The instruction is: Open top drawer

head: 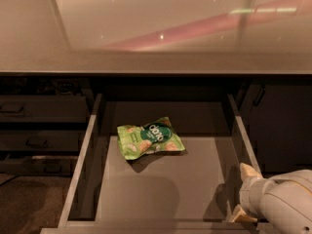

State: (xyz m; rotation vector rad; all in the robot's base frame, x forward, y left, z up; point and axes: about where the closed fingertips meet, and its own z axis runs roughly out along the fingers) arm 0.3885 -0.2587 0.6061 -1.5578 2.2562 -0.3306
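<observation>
top drawer [161, 189] stands pulled far out from under the countertop [34, 43], its grey tray open to view from the back wall to the front edge at the bottom of the picture, with a pale side rail down each side. a green snack bag [150, 138] lies on the tray floor, toward the back and a little left of centre, apart from both walls. the gripper [246, 194] is low at the right, by the front end of the right rail. i cannot tell whether it touches the rail or only sits just beside it, but it is spread open and has hold of nothing. the face of the drawer front and its handle are not in view. to the left, the narrower dark drawers [39, 110] sit shut. judged from how things lie, the opening looks done or all but done. what may be left is a last bit of travel, if any, and getting the gripper clear of the drawer.
</observation>
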